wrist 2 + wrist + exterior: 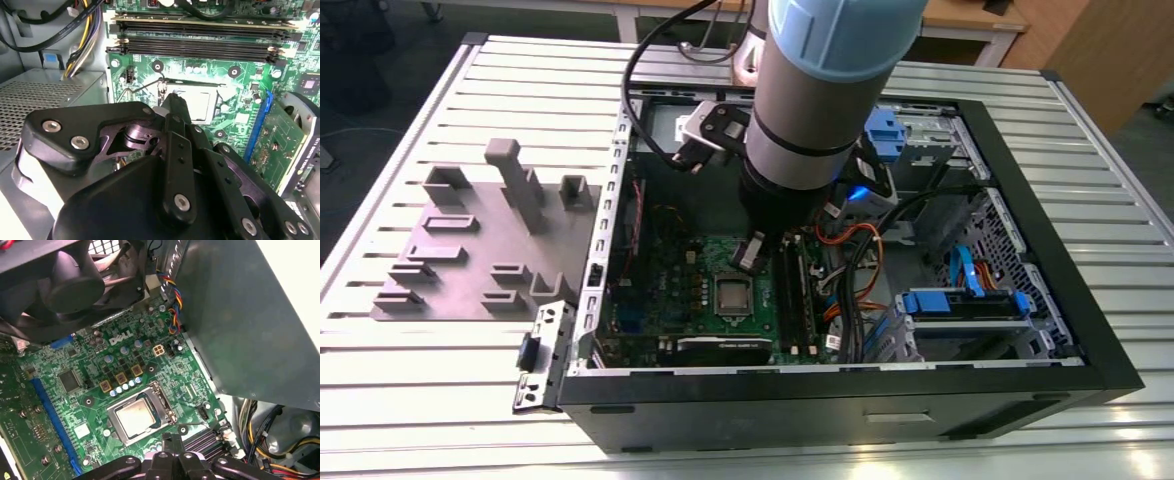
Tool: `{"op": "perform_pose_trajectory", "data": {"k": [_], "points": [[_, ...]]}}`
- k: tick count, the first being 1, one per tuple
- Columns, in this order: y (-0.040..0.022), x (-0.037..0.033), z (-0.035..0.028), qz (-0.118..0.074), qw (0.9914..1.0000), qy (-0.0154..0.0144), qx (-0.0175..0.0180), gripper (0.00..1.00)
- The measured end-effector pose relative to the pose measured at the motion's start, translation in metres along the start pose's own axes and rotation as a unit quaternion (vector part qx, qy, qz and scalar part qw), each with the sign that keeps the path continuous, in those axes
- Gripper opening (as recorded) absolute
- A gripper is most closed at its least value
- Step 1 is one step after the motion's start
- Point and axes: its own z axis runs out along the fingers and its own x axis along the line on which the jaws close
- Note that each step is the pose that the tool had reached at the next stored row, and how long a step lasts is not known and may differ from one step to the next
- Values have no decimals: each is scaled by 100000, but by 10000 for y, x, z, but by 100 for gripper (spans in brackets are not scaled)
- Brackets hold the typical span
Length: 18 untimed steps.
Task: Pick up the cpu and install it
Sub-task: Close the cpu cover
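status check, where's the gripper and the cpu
Gripper low over the motherboard, beside the socket. Cpu lies flat in the socket, frame around it. Nothing between them.

open room above socket frame (141, 416), memory slots (200, 37) close beside it, fan (75, 282) overhanging (case wall (240, 325) near)

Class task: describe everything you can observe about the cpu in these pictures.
The cpu is a small, flat square chip with a dull silver-grey metal top. It lies level in the shiny metal socket frame on the green motherboard, inside the open computer case. The pincer hovers just beside the socket.
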Motion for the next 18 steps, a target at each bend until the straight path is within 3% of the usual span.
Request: {"op": "perform_pose_trajectory", "data": {"k": [5,11,15,18], "points": [[38,28,4,-1246,99992,117,-125,11],[61,48,8,-4108,99914,379,-407,11],[137,102,12,-4280,99907,398,-421,11],[141,104,13,-4294,99906,406,-423,11]]}}
